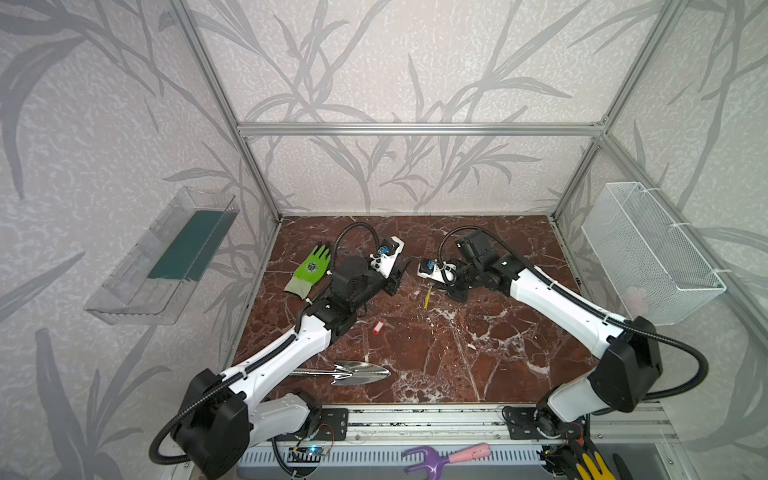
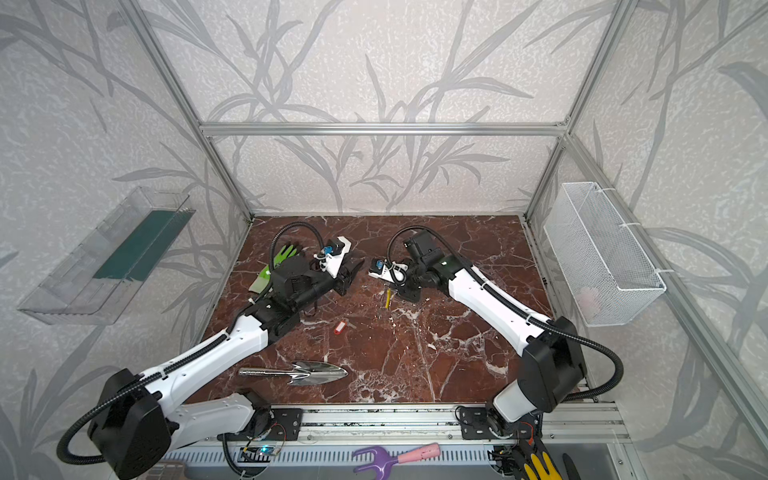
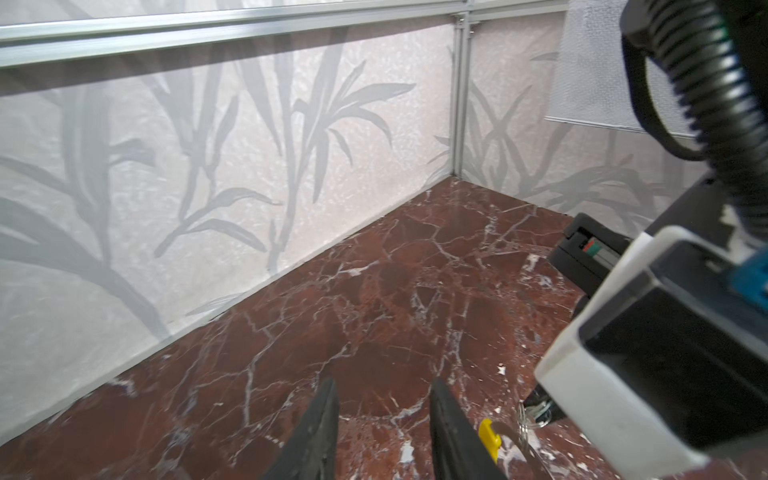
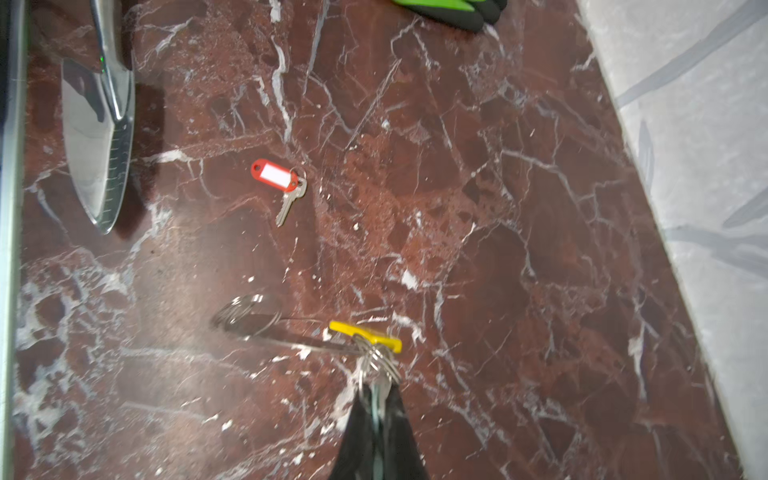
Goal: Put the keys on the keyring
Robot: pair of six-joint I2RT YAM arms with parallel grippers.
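A small silver key with red tag lies flat mid-table. Farther and right, the thin grey metal keyring, yellow-segmented, sits pinched in the right gripper.

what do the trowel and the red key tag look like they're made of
Trowel: polished metal, probably steel; mirror-bright blade with reflections.
Red key tag: likely plastic; uniform glossy red frame around a white label insert.
Its key: silvery metal, dull sheen.
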